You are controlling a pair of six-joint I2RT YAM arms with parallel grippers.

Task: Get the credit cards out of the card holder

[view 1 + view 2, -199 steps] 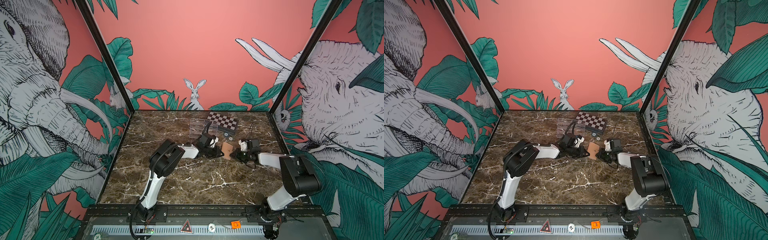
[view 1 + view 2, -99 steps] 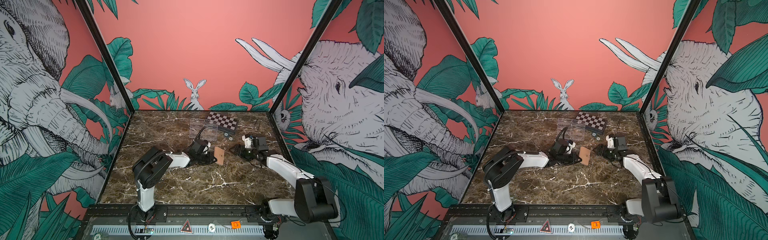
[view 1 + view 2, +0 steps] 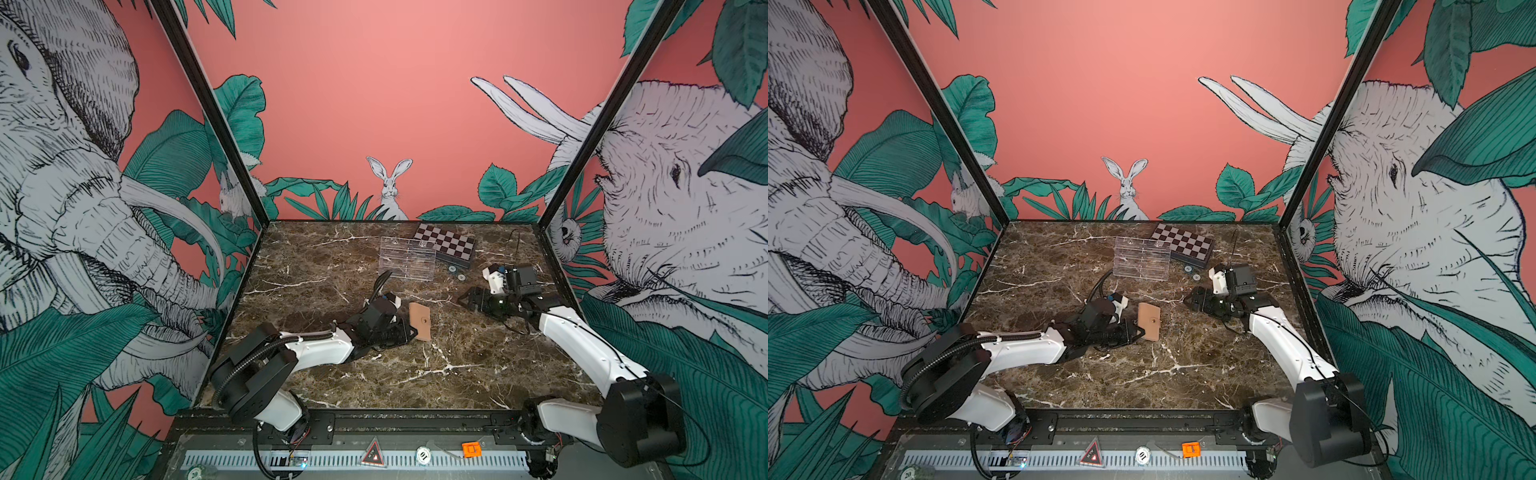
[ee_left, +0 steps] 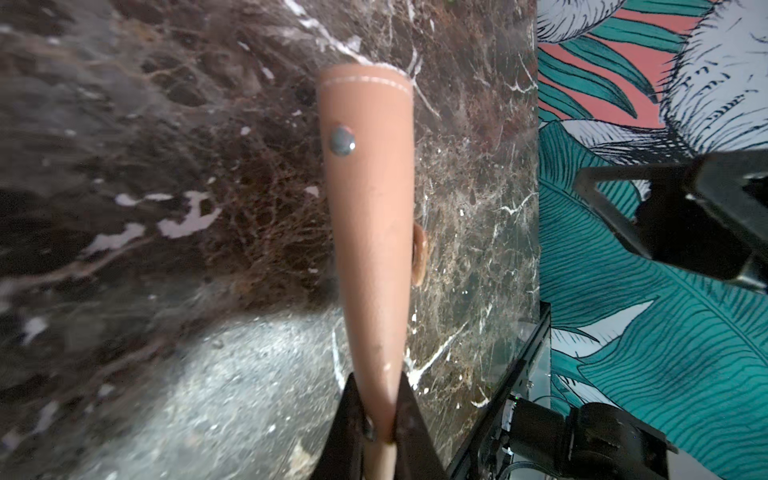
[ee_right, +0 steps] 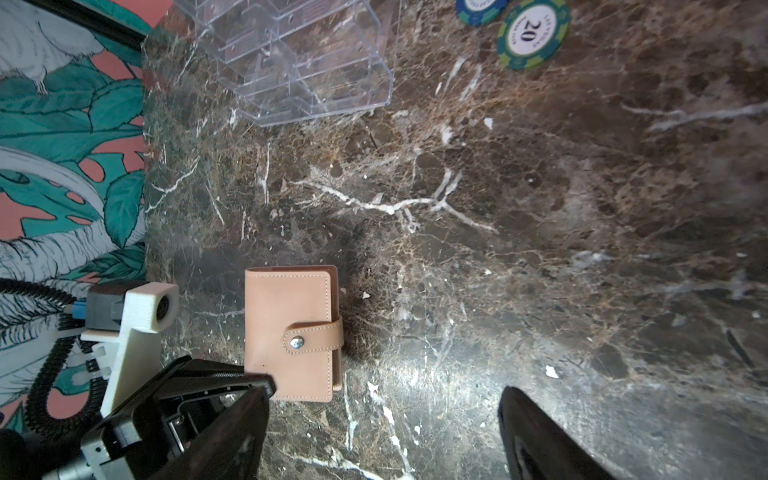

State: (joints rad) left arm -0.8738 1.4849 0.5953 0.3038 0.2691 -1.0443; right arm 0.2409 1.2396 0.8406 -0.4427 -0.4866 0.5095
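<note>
The left gripper (image 3: 409, 332) is pinching the card holder (image 3: 419, 326) by one bottom corner, its jaws pressed tight onto the tan leather. In the left wrist view they are meeting on the holder's near end while the rest of it runs away from the camera edge-on. The holder is sitting near the middle of the marble tabletop (image 3: 316, 266), tipped up so that its broad face is turning toward the right arm. It is folded closed, with the snap strap (image 5: 313, 338) wrapping round the free edge and buttoned down. Whether its lower edge is touching the marble or hanging just above it is hard to tell from these angles.

The right gripper (image 3: 465, 300) is hovering over the right part of the table, well apart from the holder, with its jaws spread wide and nothing between them.

Toward the back wall, a clear acrylic compartment tray (image 3: 407, 257) is lying just beside a checkered box (image 3: 446, 247). A green-rimmed poker chip marked 20 (image 5: 533, 35) and a blue chip (image 5: 478, 6) are lying close by.
</note>
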